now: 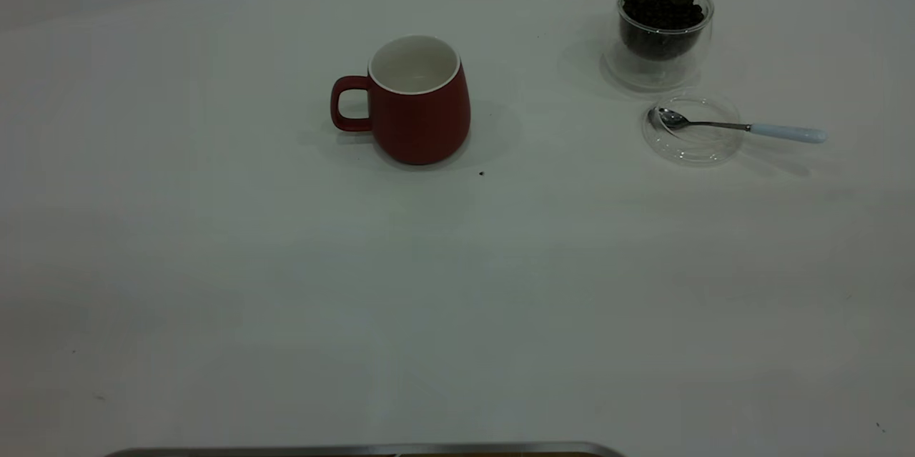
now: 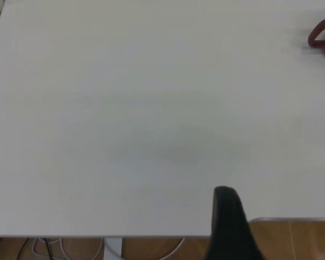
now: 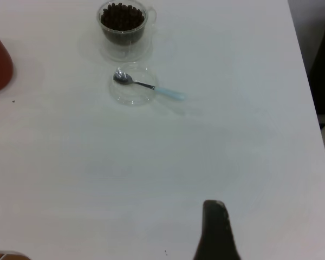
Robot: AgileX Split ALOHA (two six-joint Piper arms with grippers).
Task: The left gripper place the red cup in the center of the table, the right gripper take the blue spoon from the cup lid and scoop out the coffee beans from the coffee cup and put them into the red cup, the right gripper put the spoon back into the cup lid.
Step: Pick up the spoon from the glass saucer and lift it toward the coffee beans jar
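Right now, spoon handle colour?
Pale blue; the spoon has a silver bowl. Clearest in the exterior view.

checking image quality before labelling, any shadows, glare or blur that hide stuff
Exterior view: soft even light; the red ceramic cup casts a faint shadow and the clear glass lid nearly vanishes against the white table. Right wrist view: the blue-handled metal spoon is small but readable. Left wrist view: soft, only the cup's handle shows.

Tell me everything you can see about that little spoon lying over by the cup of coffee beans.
The spoon is small, with a shiny metal bowl and neck and a pale blue handle that looks ceramic or plastic. It lies flat, its bowl resting empty in the clear cup lid, its handle sticking out past the rim over the table. It sits just in front of the glass coffee cup full of beans. No gripper touches it.
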